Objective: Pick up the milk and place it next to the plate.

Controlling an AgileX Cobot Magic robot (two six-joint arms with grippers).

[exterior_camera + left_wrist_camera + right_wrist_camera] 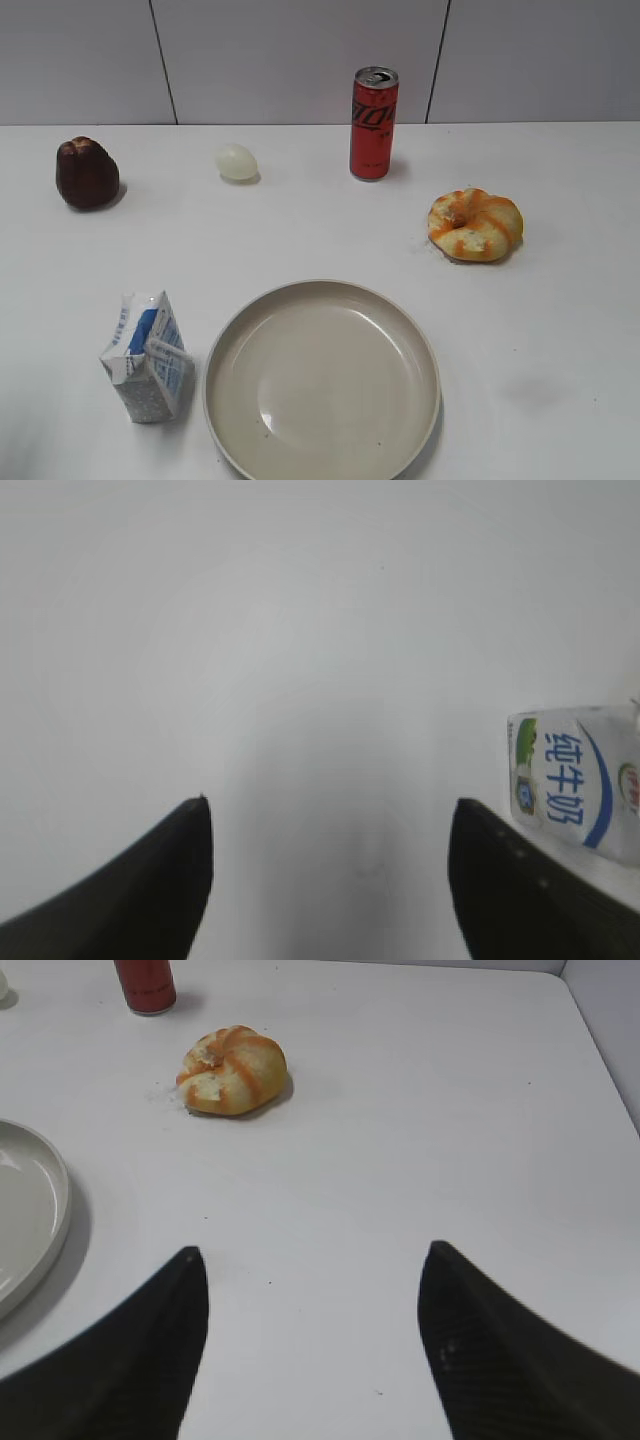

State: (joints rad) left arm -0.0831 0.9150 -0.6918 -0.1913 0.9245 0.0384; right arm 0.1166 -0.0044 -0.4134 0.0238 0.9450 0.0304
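The milk stands on the white counter, free of both sets of jaws and just beside the plate.

In the left wrist view the left gripper has its jaws spread wide over bare counter, and the milk sits outside them, just past the right-hand finger, not touching as far as can be seen. The right gripper also has its jaws apart, holding nothing; the plate's rim lies to their left, and the dish is empty. Ahead of those jaws rests an orange-striped bun, then the red can, upright with its top opened. Farther left along the back sit a pale egg-shaped thing and a dark red-brown fruit.
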